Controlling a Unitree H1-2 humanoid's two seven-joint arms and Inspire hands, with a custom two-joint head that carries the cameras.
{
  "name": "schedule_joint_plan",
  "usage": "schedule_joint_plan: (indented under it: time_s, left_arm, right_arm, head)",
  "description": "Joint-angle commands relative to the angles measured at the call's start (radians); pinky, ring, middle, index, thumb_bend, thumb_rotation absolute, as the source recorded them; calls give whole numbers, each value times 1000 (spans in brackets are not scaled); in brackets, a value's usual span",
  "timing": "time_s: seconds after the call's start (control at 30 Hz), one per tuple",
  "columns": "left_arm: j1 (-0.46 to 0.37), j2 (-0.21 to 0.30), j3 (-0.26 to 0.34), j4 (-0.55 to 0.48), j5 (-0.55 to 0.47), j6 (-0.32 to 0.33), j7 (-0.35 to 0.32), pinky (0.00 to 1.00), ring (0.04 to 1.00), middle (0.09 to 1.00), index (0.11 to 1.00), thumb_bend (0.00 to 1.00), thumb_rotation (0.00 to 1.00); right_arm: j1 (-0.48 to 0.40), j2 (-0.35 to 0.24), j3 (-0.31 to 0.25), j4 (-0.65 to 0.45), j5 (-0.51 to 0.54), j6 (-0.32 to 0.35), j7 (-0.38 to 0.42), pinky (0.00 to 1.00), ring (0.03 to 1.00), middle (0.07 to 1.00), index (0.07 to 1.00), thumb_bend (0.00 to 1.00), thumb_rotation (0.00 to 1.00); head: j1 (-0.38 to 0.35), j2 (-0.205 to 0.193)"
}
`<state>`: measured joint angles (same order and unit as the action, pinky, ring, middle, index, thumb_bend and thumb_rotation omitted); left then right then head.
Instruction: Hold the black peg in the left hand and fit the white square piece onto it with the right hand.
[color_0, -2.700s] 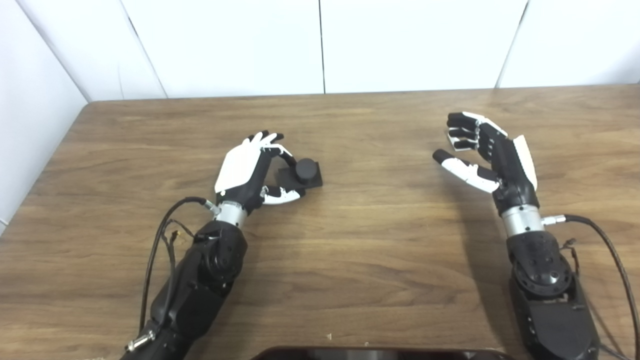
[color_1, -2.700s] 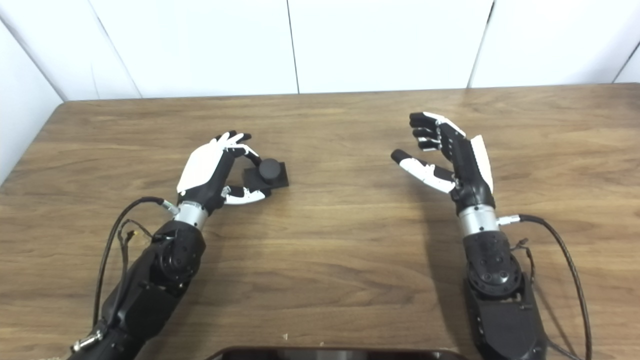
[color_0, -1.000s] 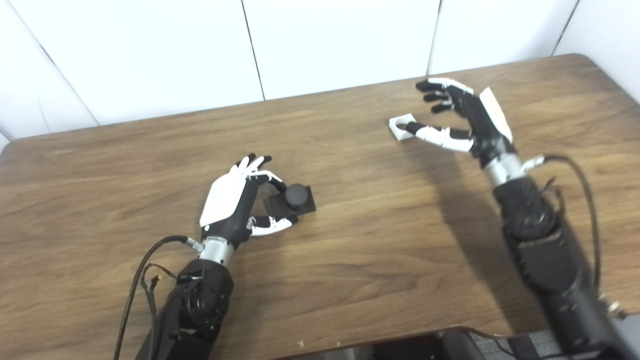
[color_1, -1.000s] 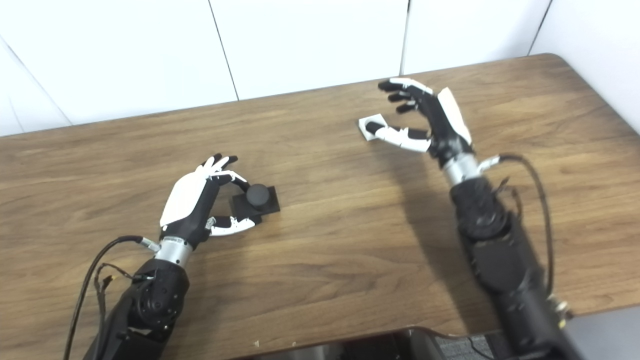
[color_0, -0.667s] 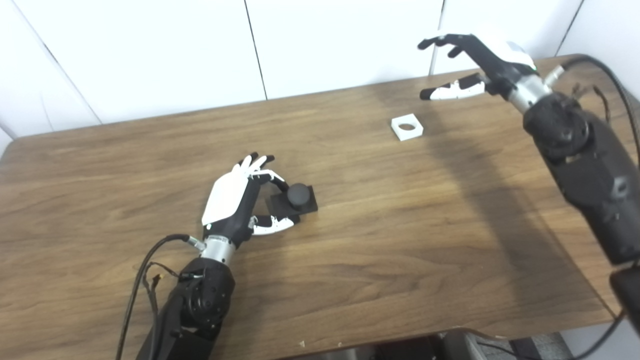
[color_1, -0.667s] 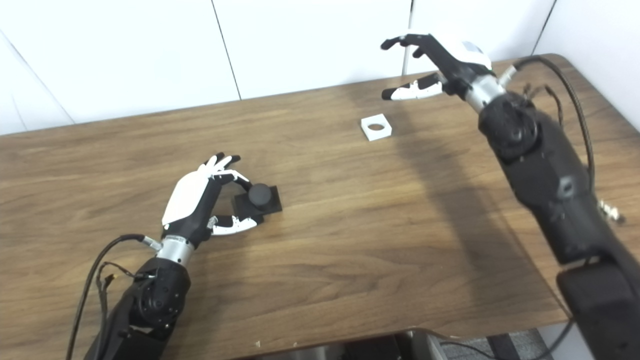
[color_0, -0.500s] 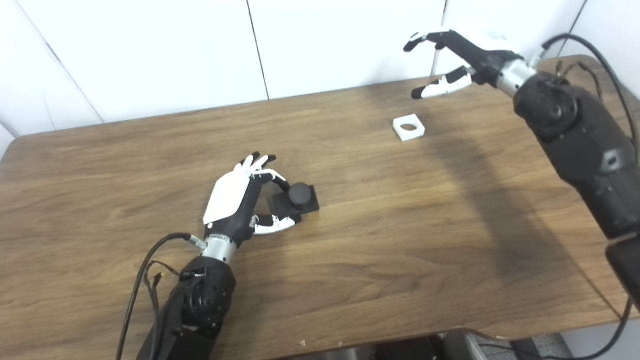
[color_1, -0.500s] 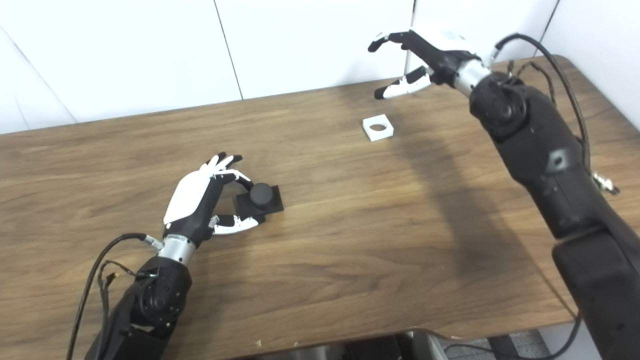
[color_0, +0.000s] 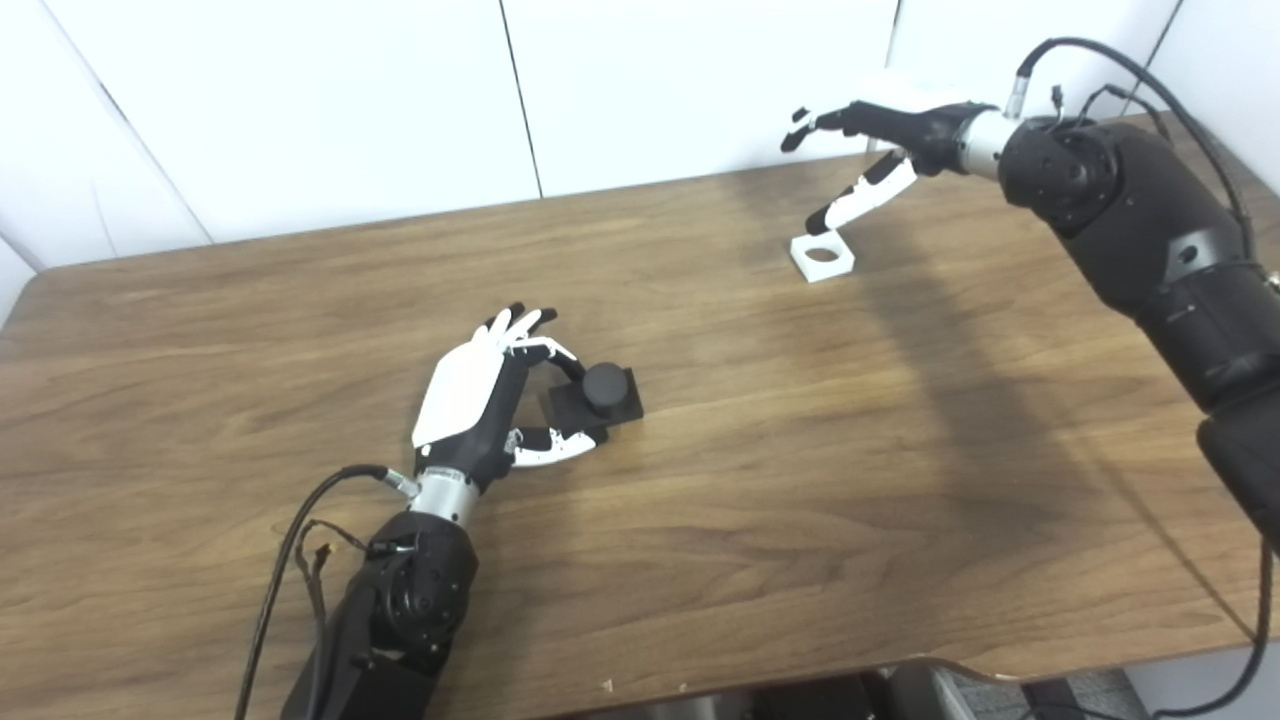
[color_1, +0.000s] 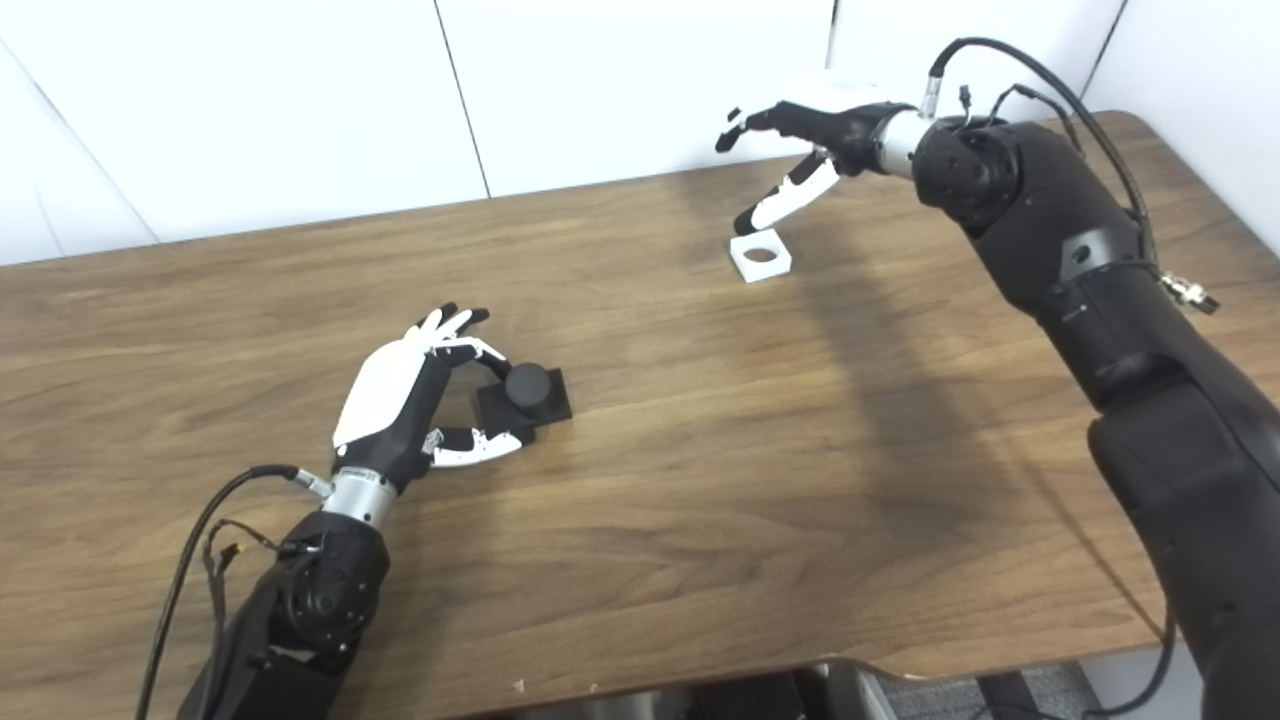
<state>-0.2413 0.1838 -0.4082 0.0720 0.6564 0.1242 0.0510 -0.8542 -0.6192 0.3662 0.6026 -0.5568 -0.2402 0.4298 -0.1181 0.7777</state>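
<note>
White square piece found just below spread, empty right hand; black peg pinched by left hand.

On the table, the peg stands left of centre, with the left hand just beside it on its left, fingers curved about its base. The square piece lies flat well apart from the peg, toward the far right near the wall. The right hand hangs above and just behind the square piece, fingers spread, its arm reaching in from the right edge.
</note>
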Motion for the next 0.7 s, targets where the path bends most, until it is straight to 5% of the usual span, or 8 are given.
schedule_joint_plan:
  time_s: [0.0,0.2,0.4,0.67]
  left_arm:
    - [18,1,-23,49,21,11,-40,1000,997,927,492,515,82]
    - [20,4,-20,47,22,14,-41,1000,999,929,493,514,82]
    - [21,11,-17,49,24,10,-39,1000,996,929,492,513,84]
    - [29,15,-12,48,26,3,-35,1000,993,925,492,513,84]
  right_arm:
    - [-77,-19,-1,-11,0,-28,12,841,970,958,831,853,680]
    - [-78,-27,12,1,3,-29,70,917,993,970,849,867,676]
    - [-71,-37,11,2,7,-15,121,966,1000,973,861,986,684]
    - [-61,-45,24,35,-16,-32,113,958,1000,978,863,1000,629]
  head:
    - [0,2]
    - [0,4]
    - [4,7]
    - [8,9]
